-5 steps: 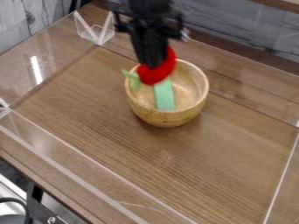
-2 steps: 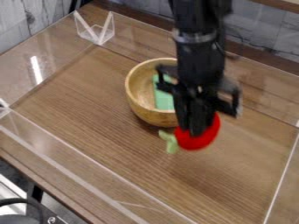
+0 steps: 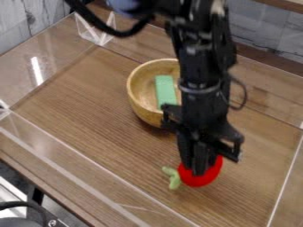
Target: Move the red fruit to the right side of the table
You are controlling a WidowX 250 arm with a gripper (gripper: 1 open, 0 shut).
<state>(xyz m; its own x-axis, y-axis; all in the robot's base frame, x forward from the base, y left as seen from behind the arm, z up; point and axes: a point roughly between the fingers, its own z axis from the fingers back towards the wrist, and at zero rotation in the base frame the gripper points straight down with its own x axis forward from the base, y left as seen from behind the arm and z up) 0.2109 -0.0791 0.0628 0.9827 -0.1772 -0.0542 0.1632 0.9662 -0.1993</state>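
The red fruit [image 3: 201, 172] sat right under the gripper [image 3: 199, 160], clasped between its fingers, with the green leafy stem [image 3: 173, 177] poking out toward the left of the view. Both were low over the right-hand part of the tabletop [image 3: 95, 160], nearer the camera than the wooden bowl [image 3: 144, 113] and apart from it. Since the fruit lay directly in line below the gripper, the coming move seemed to call for little more than a straight lowering and a release.
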